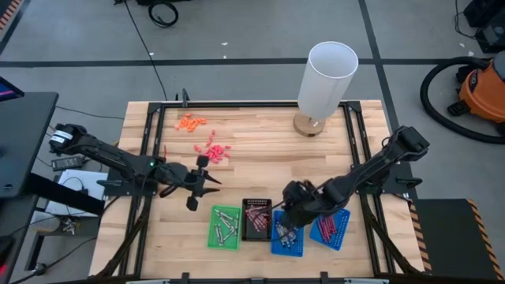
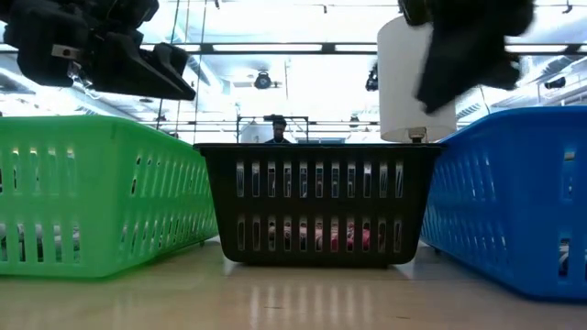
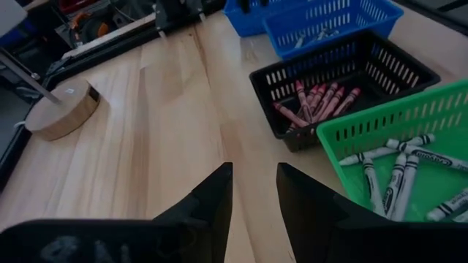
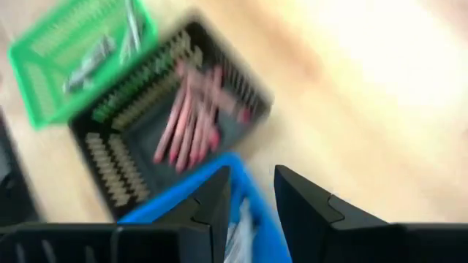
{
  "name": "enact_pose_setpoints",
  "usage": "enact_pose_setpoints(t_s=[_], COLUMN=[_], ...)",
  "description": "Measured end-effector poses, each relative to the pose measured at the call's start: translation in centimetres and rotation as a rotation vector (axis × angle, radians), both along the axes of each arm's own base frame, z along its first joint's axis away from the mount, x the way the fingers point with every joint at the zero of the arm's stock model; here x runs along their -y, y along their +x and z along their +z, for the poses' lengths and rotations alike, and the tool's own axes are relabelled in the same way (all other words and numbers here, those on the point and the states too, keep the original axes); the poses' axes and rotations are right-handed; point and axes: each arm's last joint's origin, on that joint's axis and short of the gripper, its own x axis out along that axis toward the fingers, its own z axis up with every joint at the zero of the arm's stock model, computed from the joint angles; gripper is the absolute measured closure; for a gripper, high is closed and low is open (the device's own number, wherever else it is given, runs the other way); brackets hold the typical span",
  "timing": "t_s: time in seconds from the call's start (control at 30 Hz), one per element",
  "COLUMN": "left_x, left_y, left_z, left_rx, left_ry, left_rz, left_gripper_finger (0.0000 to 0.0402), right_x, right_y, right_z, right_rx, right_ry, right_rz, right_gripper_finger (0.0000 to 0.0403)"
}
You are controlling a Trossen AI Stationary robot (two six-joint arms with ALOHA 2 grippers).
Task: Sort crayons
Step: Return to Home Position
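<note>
Crayons [image 1: 256,213] are lying in four small plastic baskets lined up along the near edge of the bench [image 1: 260,158]. The left gripper [image 3: 254,172] is hovering above bare wood just beyond the row, its fingers parted a little and gripping nothing. Next I am seeing the green basket [image 2: 92,197] holding grey crayons [image 3: 398,168], then the black basket [image 2: 316,206] holding pinkish-red crayons [image 3: 322,98]. The right gripper [image 4: 252,175] is hanging over the left blue basket [image 2: 514,202], its fingers slightly apart and empty. More crayons are lying in that basket, and reddish ones in the right blue basket [image 1: 339,237]. Along the far side, orange bits [image 1: 189,121] and coral-pink bits [image 1: 213,150] are lying loose, and a white cylinder [image 1: 327,79] is standing on a round wooden base [image 3: 62,109].
</note>
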Motion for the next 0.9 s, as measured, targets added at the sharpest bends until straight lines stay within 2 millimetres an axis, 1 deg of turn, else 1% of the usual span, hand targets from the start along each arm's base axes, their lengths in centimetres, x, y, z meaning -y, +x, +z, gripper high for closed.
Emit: enact_pose_setpoints(t_s=[0.1, 0.2, 0.33, 0.4, 0.47, 0.53, 0.77, 0.83, 0.9], left_x=[-0.1, -0.3, -1.5, -2.5, -3.4, -4.2, -6.0, -6.4, -6.8], left_y=[-0.3, -0.6, -0.6, -0.7, -0.9, -1.3, -2.8, -3.2, -3.6], left_z=[0.4, 1.0, 2.0, 2.3, 2.7, 3.1, 4.4, 4.3, 3.6], left_rx=[0.016, 0.056, 0.124, 0.144, 0.161, 0.181, 0.246, 0.259, 0.27], left_ry=[0.005, 0.029, 0.063, 0.078, 0.082, 0.074, 0.046, 0.032, 0.01], left_rz=[-0.004, -0.012, 0.034, 0.078, 0.123, 0.146, 0.222, 0.253, 0.286], left_gripper_finger=[0.0285, 0.0285, 0.0285, 0.0285, 0.0285, 0.0285, 0.0285, 0.0285, 0.0285], right_x=[0.7, 1.9, 4.9, 6.8, 8.8, 10.3, 14.8, 15.8, 16.7], right_y=[-0.3, -0.4, -0.1, -0.3, -0.8, -1.5, -4.7, -5.5, -6.3], right_z=[1.3, 2.5, 3.8, 3.8, 3.5, 3.5, 4.0, 4.1, 4.1], right_rx=[0.071, 0.097, 0.085, 0.07, 0.071, 0.115, 0.324, 0.371, 0.398], right_ry=[-0.183, -0.303, -0.403, -0.448, -0.469, -0.48, -0.575, -0.605, -0.636], right_rz=[0.045, 0.072, 0.108, 0.113, 0.12, 0.131, 0.12, 0.105, 0.083], right_gripper_finger=[0.0288, 0.0288, 0.0288, 0.0288, 0.0289, 0.0289, 0.0289, 0.0292, 0.0296])
